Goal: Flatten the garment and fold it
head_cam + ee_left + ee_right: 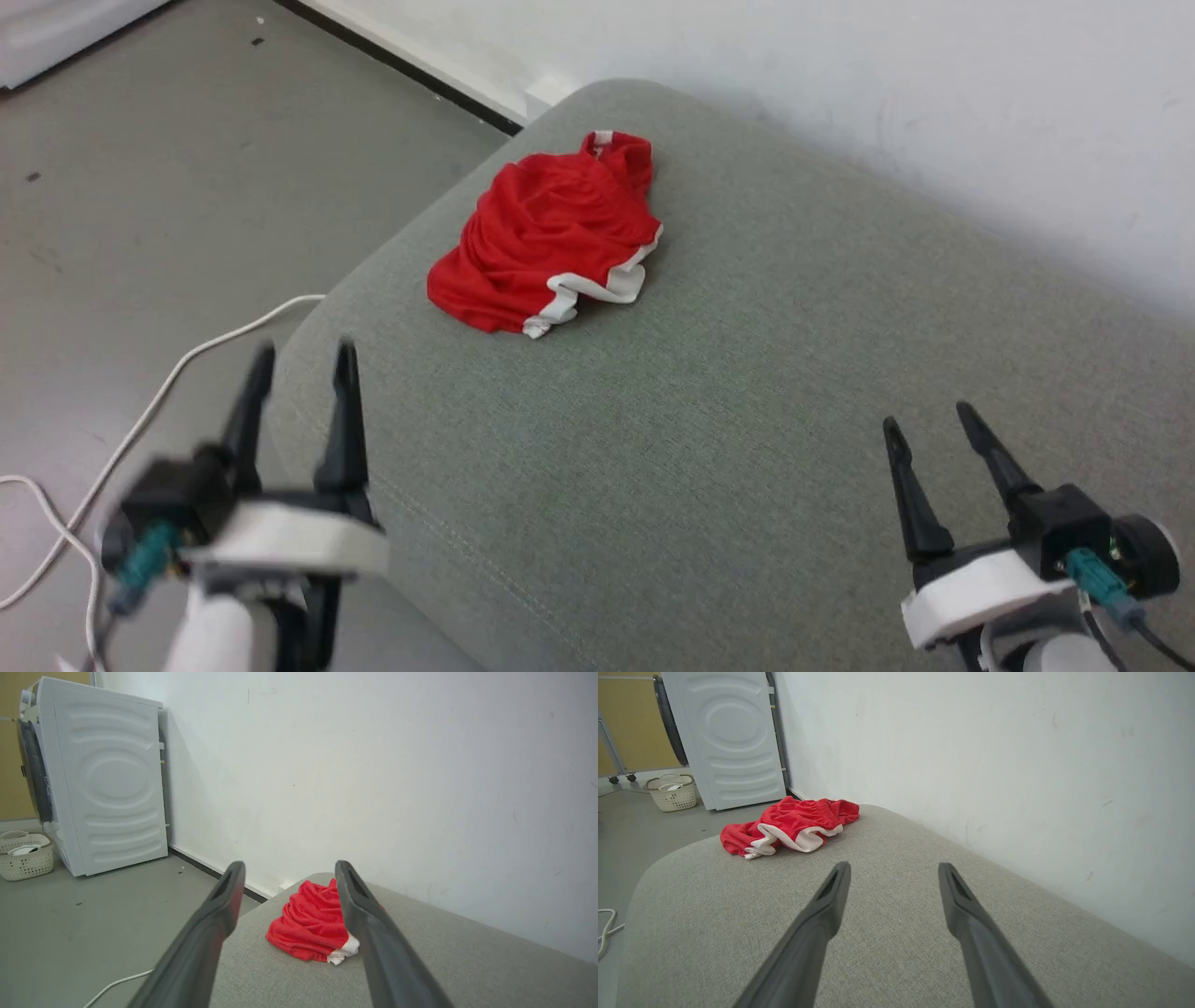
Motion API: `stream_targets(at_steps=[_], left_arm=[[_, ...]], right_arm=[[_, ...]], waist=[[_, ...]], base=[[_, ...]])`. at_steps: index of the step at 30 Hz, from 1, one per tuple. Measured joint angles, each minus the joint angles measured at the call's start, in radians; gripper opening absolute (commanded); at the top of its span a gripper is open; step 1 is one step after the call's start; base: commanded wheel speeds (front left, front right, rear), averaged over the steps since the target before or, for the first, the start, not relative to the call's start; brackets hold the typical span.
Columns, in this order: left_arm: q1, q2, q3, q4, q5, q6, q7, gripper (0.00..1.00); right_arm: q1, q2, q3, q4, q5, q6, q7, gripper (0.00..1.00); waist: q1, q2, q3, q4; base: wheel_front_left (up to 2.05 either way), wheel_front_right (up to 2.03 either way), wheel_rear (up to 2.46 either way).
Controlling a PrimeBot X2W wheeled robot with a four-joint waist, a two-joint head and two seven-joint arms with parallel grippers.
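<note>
Nearest the robot, the left gripper and the right gripper are hovering at the near side of the grey cushion, both with fingers spread and holding nothing, probably readying to reach forward. Farther off, the garment is lying crumpled in a heap by the cushion's far left corner, near the white wall, so it is awaiting spreading before any fold.
</note>
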Motion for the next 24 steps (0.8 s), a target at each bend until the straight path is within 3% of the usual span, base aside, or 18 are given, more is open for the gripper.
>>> stream_targets(at_steps=[5, 11, 15, 20, 24], left_arm=[[-0.164, 0.029, 0.016, -0.114, -0.004, 0.017, 0.113, 1.0], [-0.365, 0.056, 0.029, -0.14, -0.042, 0.017, 0.222, 1.0], [-0.504, 0.099, 0.048, -0.086, -0.077, 0.005, 0.292, 1.0], [-0.635, 0.193, 0.057, 0.02, -0.096, -0.032, 0.412, 1.0], [-0.744, 0.212, 0.06, 0.118, -0.152, -0.046, 0.486, 1.0]], right_arm=[[-0.028, 0.0, -0.015, -0.083, -0.047, 0.0, 0.045, 1.0], [-0.046, -0.043, -0.013, -0.215, -0.066, 0.0, 0.125, 1.0], [-0.083, -0.103, 0.002, -0.29, -0.064, 0.0, 0.176, 1.0], [-0.129, -0.156, 0.026, -0.369, -0.051, 0.0, 0.229, 1.0], [-0.147, -0.183, 0.021, -0.411, -0.039, 0.0, 0.257, 1.0]], waist=[[0.0001, 0.0, 0.046, -0.017], [0.0001, 0.0, 0.129, -0.04], [0.0002, 0.0, 0.198, -0.06], [0.0002, -0.0001, 0.288, -0.095], [0.0003, -0.0001, 0.36, -0.125]], base=[[0.0, 0.0, 0.0], [0.0, 0.0, 0.0], [0.0, 0.0, 0.0], [0.0, 0.0, 0.0], [0.0, 0.0, 0.0]])
